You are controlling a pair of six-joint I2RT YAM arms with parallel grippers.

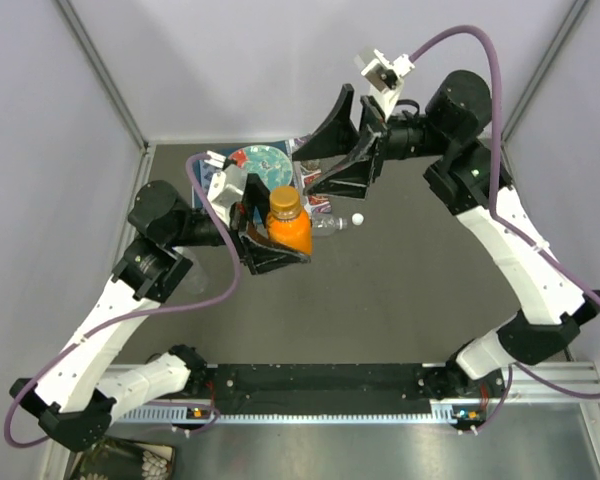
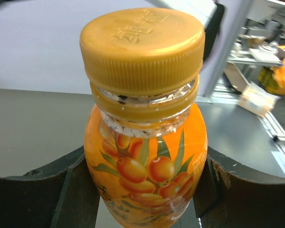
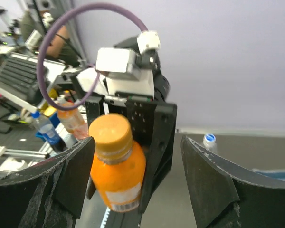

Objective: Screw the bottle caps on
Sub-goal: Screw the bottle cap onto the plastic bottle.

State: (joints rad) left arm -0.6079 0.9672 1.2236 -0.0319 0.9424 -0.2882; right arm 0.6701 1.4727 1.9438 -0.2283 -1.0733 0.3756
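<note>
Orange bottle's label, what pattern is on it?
The orange bottle shows orange berries with green leaves; left wrist view shows it best.

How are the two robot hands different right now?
The left gripper has its jaws closed on the orange bottle; the right gripper has its jaws wide open, holding nothing. The right gripper reaches farther back than the left gripper. Both have black jaws.

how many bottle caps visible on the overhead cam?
2. Orange cap on the orange bottle in the left claw; white cap loose on the table beside it. More may be hidden.
</note>
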